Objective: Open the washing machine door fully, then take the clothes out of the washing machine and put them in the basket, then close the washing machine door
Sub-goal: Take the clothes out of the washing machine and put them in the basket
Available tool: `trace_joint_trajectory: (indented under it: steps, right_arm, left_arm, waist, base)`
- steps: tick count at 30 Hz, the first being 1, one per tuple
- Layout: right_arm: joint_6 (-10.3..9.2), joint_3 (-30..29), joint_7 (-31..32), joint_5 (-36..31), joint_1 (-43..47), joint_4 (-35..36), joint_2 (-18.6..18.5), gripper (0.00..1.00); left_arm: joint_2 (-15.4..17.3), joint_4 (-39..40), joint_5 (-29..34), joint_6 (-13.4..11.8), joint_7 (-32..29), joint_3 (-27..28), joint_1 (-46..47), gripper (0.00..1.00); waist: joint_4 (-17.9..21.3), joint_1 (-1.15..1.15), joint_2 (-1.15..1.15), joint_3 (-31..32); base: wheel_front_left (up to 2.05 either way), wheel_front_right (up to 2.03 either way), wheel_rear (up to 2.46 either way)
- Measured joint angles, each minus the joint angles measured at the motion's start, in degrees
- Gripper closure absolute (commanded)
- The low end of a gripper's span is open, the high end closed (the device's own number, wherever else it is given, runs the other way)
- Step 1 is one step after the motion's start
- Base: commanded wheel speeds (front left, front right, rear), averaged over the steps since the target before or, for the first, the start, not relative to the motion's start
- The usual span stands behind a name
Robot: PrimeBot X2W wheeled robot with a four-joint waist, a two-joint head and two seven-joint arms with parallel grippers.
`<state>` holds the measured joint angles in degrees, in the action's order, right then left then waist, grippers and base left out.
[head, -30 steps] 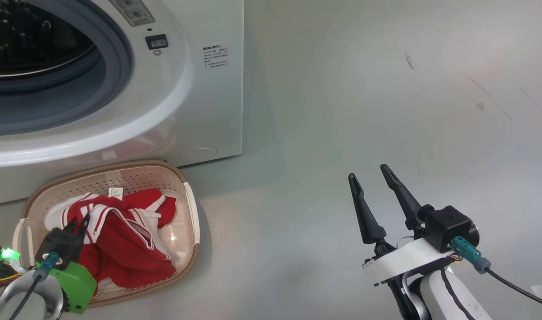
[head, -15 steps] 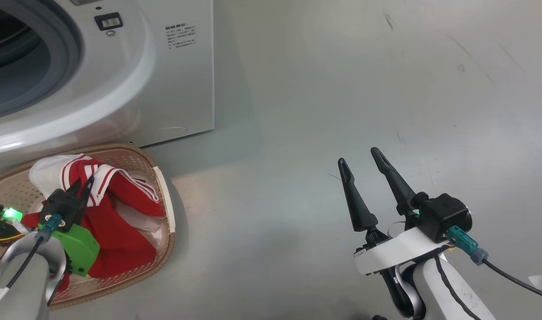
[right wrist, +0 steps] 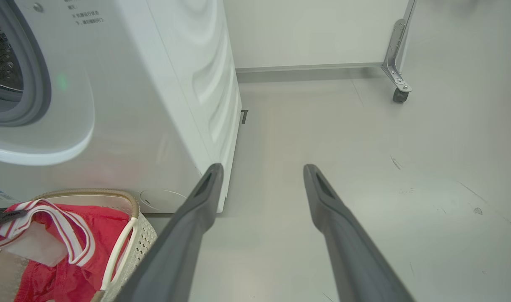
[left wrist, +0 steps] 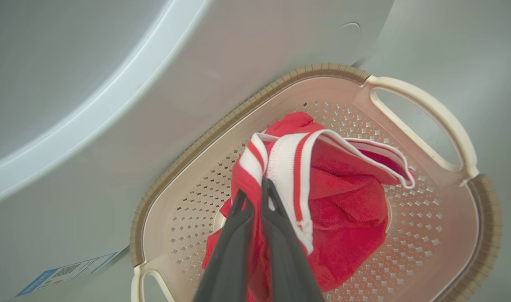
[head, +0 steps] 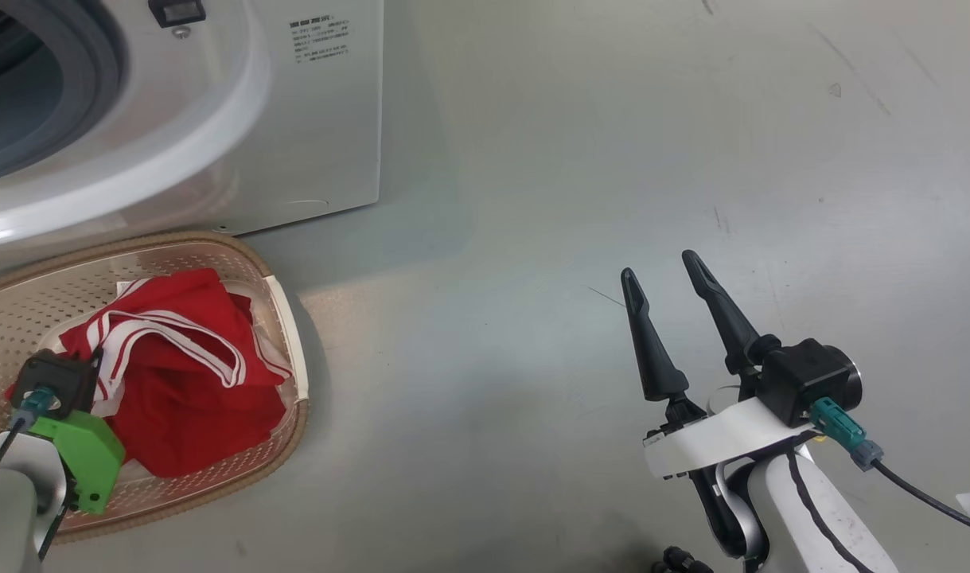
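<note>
Over the basket (left wrist: 427,107), left jaws pinch the red clothes (left wrist: 347,209) while right jaws stand wide apart

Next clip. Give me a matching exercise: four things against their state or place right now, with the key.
1 left claw
2 right claw
3 basket
4 washing machine

a open, above bare floor
b white, grey ring round its opening
c shut on the clothes
d cream, perforated, standing on the floor

Pairs: 1-c, 2-a, 3-d, 4-b

Red white-striped clothes (left wrist: 343,209), cream basket (left wrist: 423,109)
</note>
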<state>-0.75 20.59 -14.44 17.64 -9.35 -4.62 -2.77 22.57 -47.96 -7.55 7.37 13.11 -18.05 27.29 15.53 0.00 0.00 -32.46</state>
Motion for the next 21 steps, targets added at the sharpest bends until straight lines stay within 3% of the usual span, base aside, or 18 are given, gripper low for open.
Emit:
trace_joint_trajectory:
  steps: [8, 17, 18, 19, 20, 21]
  right_arm:
    - [-0.49, -0.21, 0.00, -1.27, -0.57, 0.23, 0.02, 0.00]
    - [-0.51, -0.18, 0.00, -1.85, -0.95, 0.37, 0.00, 0.00]
    - [-0.52, -0.16, 0.00, -2.00, -0.95, 0.37, 0.01, 0.00]
    - [-0.52, -0.16, 0.00, -2.10, -0.95, 0.36, 0.01, 0.00]
    - [-0.52, -0.16, 0.00, -2.10, -0.96, 0.35, 0.00, 0.00]
    - [-0.52, -0.15, 0.00, -2.10, -0.97, 0.34, 0.01, 0.00]
  left_arm:
    - [-0.14, -5.99, -0.66, 0.00, -2.27, 0.99, 1.71, 1.00]
    - [-2.49, -10.14, -4.42, 0.00, -2.96, 3.25, 4.67, 1.00]
    - [-2.68, -10.51, -4.63, 0.00, -2.96, 3.39, 4.99, 0.94]
    - [-2.94, -10.96, -4.81, 0.00, -2.97, 3.64, 5.21, 0.75]
    - [-3.30, -11.44, -5.34, 0.00, -3.00, 3.79, 5.36, 0.75]
    - [-3.66, -12.00, -5.58, 0.00, -3.25, 3.76, 5.40, 0.27]
  waist:
    - [-1.39, 0.00, 0.00, -1.16]
    - [-2.37, 0.00, 0.00, -1.96]
    - [-2.43, 0.00, 0.00, -1.97]
    - [-2.49, 0.00, 0.00, -1.98]
    - [-2.55, 0.00, 0.00, -1.97]
    - [-2.61, 0.00, 0.00, -1.96]
  base:
    - [0.00, 0.00, 0.00]
    - [0.00, 0.00, 0.00]
    - [0.00, 0.00, 0.00]
    - [0.00, 0.00, 0.00]
    - [0.00, 0.00, 0.00]
    - [0.00, 0.00, 0.00]
